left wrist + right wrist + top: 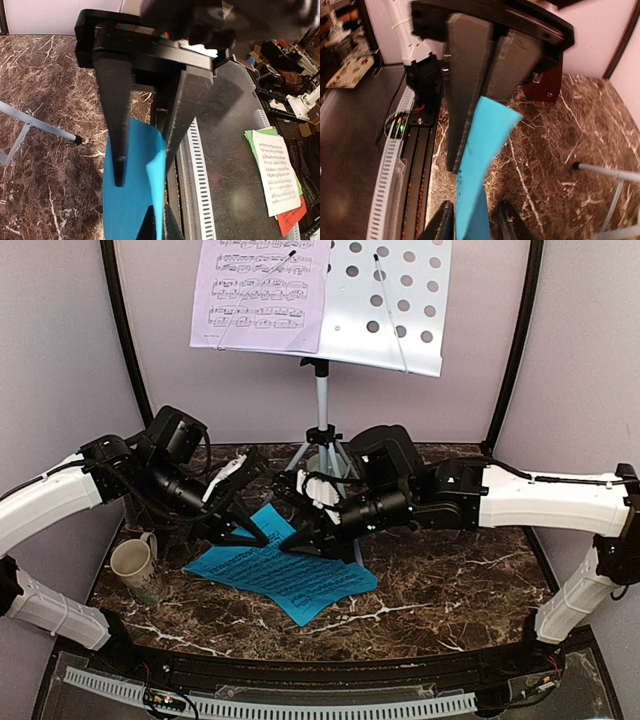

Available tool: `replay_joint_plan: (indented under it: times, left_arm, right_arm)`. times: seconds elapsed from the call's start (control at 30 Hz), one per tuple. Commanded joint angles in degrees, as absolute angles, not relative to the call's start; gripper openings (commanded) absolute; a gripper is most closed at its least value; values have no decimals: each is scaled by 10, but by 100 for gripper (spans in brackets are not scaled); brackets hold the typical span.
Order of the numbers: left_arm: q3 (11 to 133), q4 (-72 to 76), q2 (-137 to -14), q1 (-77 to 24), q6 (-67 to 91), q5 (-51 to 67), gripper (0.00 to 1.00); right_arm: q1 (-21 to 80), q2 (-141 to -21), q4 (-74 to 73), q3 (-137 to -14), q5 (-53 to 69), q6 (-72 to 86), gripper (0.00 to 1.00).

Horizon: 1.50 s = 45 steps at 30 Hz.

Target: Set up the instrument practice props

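The bright-blue sheet (290,580) is held above the marble table with its far corner raised. My left gripper (262,537) and right gripper (288,545) meet at that corner. In the left wrist view the sheet (130,210) folds up between the left gripper's (145,170) fingers. In the right wrist view it (475,200) rises to the right gripper (477,135), whose fingers are closing on it. The lilac sheet (262,290) rests on the left half of the music stand's perforated tray (400,300). A dark-brown wooden piece, the metronome (547,82), shows behind the right fingers.
A cream mug (132,562) stands at the table's left, beside the left arm. The stand's tripod legs (322,455) spread just behind both grippers, and one foot (75,139) rests near the sheet. A slotted cable rail (300,705) runs along the near edge.
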State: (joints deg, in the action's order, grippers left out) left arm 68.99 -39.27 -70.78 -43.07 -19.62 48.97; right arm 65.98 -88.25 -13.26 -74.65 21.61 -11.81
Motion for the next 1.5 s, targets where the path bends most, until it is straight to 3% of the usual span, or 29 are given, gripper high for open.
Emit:
replay_joint_plan:
  times: [0.0,0.03,0.07,0.2,0.27,0.37,0.63,0.73,0.97,1.1,1.3,1.47]
  left_arm:
    - [708,-408,-689,-435,-212,444,0]
    - [705,-395,-680,-435,-205,432,3]
    - [697,-373,-668,-435,-192,413,15]
    - [625,-249,-590,-433,-137,366,59]
    - [577,-162,-540,-427,-105,337,70]
    - [521,-71,-481,-405,-65,302,77]
    - [464,32,-438,-383,-4,294,78]
    - [453,137,-454,-383,47,347,75]
    - [483,321,-520,-391,145,475,53]
    - [509,347,-550,-410,149,481,40]
    - [594,344,-589,-428,135,452,3]
    - [692,284,-621,-428,112,363,0]
  right_arm:
    - [675,-891,-173,-784,212,-126,13]
    - [676,-890,-178,-789,209,-123,4]
    - [677,-887,-179,-791,206,-118,0]
    - [674,-847,-141,-780,189,-96,0]
    - [671,-820,-113,-769,187,-85,0]
    - [665,-784,-80,-757,181,-76,0]
    - [634,-695,10,-726,188,-52,0]
    - [625,-677,34,-721,198,-40,0]
    - [603,-659,74,-717,202,-20,0]
    - [584,-648,131,-703,205,-1,0]
    - [572,-671,175,-733,187,3,0]
    - [567,-684,201,-767,63,-21,0]
